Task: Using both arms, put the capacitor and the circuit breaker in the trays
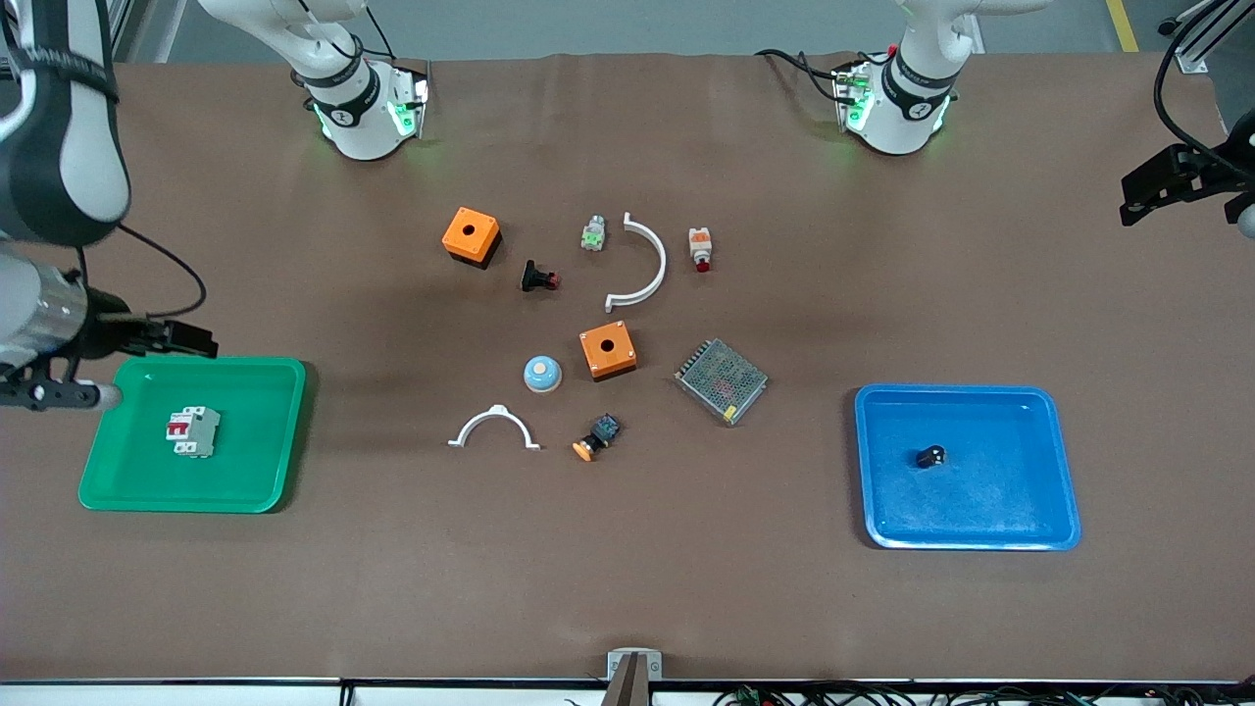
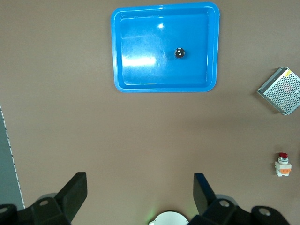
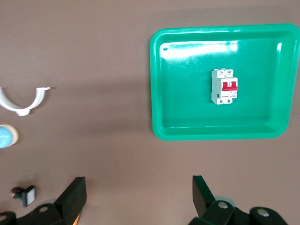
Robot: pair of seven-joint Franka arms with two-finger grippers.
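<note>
The capacitor (image 1: pixel 930 456), a tiny black cylinder with a silvery end, lies in the blue tray (image 1: pixel 1020 480) toward the left arm's end of the table. It also shows in the left wrist view (image 2: pixel 179 53) in that tray (image 2: pixel 140 42). The circuit breaker (image 1: pixel 192 431), light grey with red levers, lies in the green tray (image 1: pixel 265 441) toward the right arm's end; it also shows in the right wrist view (image 3: pixel 223 86) in that tray (image 3: pixel 187 93). My left gripper (image 2: pixel 139 192) is open and empty, raised at the table's end (image 1: pixel 1172 176). My right gripper (image 3: pixel 139 194) is open and empty, up above the green tray's edge (image 1: pixel 157 368).
In the middle of the table lie two orange boxes (image 1: pixel 472 235) (image 1: pixel 607 350), a black push button with red tip (image 1: pixel 538 277), a white-orange switch (image 1: pixel 699 248), two white curved pieces (image 1: pixel 642 263) (image 1: pixel 494 428), a mesh-covered power supply (image 1: pixel 721 380), a blue dome button (image 1: pixel 542 373) and an orange-headed button (image 1: pixel 596 437).
</note>
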